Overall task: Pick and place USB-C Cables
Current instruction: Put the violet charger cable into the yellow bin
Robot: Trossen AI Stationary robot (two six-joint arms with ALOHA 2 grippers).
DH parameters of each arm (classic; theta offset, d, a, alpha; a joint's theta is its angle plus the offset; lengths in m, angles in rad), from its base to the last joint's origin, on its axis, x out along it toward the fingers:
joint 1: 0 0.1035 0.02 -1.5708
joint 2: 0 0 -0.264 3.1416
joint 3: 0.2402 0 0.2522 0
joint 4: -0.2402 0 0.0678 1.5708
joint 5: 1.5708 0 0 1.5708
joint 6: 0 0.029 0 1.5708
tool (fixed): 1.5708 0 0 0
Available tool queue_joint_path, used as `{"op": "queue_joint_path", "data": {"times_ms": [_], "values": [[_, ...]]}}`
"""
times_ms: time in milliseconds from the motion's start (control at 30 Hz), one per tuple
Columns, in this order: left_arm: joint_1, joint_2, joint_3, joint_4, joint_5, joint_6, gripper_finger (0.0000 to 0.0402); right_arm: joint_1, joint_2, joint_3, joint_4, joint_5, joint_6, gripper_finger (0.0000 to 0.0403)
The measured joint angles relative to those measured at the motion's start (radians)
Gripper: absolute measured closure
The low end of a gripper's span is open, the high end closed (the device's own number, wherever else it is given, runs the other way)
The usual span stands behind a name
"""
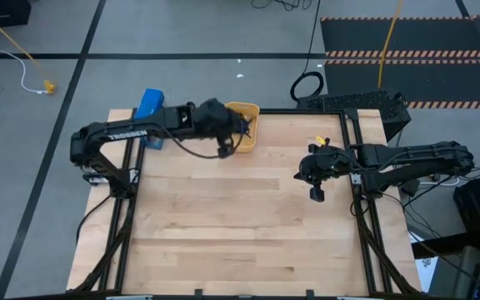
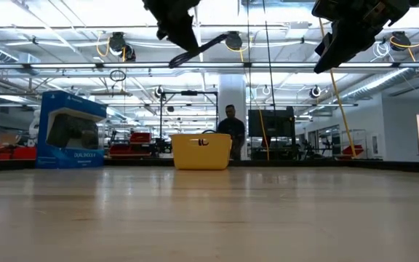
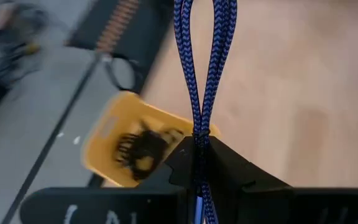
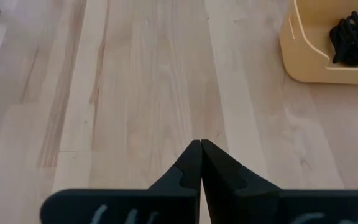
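Cable handling looks easy here: the blue-purple USB-C cable (image 3: 202,68) is light, braided and floppy, so it's best pinched at the fold, which is how it's clamped in the left gripper (image 3: 201,146), raised near the yellow tray (image 1: 246,125). Two black cables (image 3: 140,149) are already piled inside the tray. The right gripper (image 4: 201,149) is closed on nothing, parked above bare table (image 1: 223,217). Farther back, a blue box (image 2: 71,131) is seen beside the tray, not really blocking anything.
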Motion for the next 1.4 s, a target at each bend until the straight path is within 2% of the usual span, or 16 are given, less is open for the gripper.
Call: {"op": "queue_joint_path", "data": {"times_ms": [67,267,467,667,867,1400], "values": [[0.017,0.006,0.0,0.063,-0.055,-0.086,0.0367,0.0,0.0,0.0,-0.001,0.002,-0.005,0.0403],[0.059,0.059,0.001,0.214,-0.069,-0.217,0.0367,0.0,0.0,0.0,0.003,0.003,-0.007,0.0403],[0.111,0.123,0.001,0.165,-0.123,-0.415,0.0366,0.0,0.0,0.0,-0.001,0.003,-0.021,0.0403],[0.175,0.168,0.0,0.12,-0.129,-0.606,0.0366,0.0,0.0,0.0,-0.003,0.003,-0.029,0.0403],[0.203,0.206,0.001,0.103,-0.124,-0.677,0.0366,0.0,0.0,0.0,-0.003,0.003,-0.05,0.0403],[0.232,0.361,0.0,0.123,-0.089,-0.707,0.0366,0.0,0.0,0.001,-0.002,0.003,-0.051,0.0403]]}}
